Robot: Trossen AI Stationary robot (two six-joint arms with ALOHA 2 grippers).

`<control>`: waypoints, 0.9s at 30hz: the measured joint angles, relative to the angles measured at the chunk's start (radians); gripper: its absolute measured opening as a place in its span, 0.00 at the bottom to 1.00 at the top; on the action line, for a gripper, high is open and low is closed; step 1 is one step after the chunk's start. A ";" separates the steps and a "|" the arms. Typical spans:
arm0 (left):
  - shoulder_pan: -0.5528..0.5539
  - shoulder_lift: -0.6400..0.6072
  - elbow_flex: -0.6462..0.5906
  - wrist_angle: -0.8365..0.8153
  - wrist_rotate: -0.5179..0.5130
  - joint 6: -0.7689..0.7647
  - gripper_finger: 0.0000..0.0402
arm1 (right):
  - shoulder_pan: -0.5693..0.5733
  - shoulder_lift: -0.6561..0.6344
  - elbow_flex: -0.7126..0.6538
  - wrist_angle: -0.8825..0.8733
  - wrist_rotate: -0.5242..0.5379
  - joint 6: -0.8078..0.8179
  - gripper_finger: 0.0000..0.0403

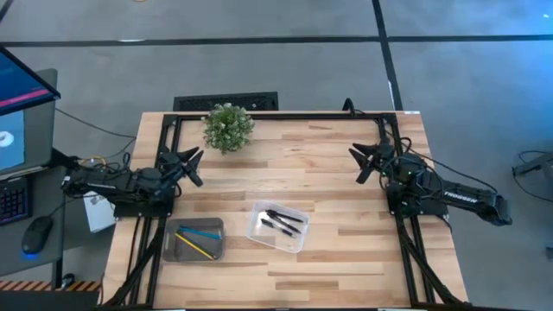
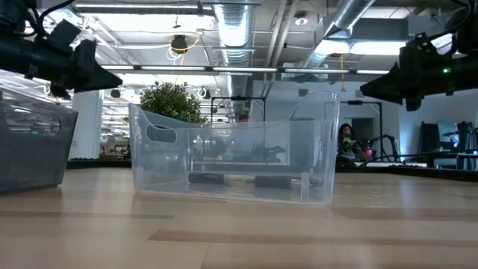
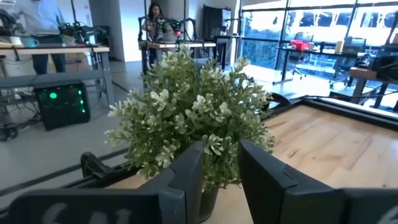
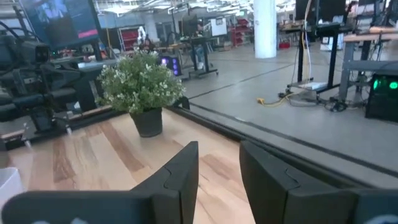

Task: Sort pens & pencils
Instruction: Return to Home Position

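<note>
High view — thin black pens [image 1: 283, 222], yellow and blue pencils [image 1: 200, 242]; left gripper [image 1: 198, 168], right gripper [image 1: 356, 166] — jaws spread.

Right tool [image 4: 219, 155]: dark fingers parted, nothing between.
Small green potted plant [image 4: 142, 87]: upright (dark pot) on the pale wooden desk [image 4: 87, 155].
</note>
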 joint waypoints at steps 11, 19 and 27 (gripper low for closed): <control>0.000 -0.003 0.000 -0.004 -0.008 0.020 0.23 | 0.020 -0.108 0.002 -0.038 -0.022 -0.037 0.34; 0.000 -0.003 -0.001 -0.003 0.016 0.107 0.23 | 0.019 -0.100 0.003 -0.040 -0.022 -0.040 0.34; 0.000 -0.003 -0.001 -0.003 0.016 0.062 0.23 | 0.021 -0.101 0.003 -0.041 -0.023 -0.040 0.34</control>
